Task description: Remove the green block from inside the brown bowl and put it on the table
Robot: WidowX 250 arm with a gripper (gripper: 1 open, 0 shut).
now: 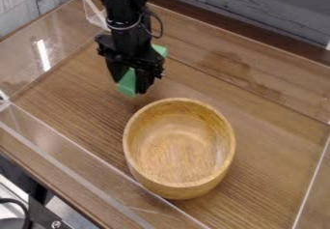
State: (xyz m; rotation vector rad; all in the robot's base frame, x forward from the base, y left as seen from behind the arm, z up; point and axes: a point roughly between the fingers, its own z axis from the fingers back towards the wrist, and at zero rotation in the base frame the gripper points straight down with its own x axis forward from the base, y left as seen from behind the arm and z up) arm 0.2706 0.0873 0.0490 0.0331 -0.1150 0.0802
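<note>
My black gripper point(130, 81) hangs over the table point(77, 98), up and to the left of the brown bowl point(179, 147). It is shut on the green block point(129, 79), which shows bright green between and below the fingers, with another green edge at the gripper's right side. The block's lower end is close to the tabletop; whether it touches cannot be told. The round light-brown wooden bowl stands upright in the front middle, and its inside is empty.
Low clear acrylic walls point(39, 54) edge the table on the left, front and right. A grey plank wall point(258, 6) runs behind. Bare wood lies to the right of the gripper and behind the bowl.
</note>
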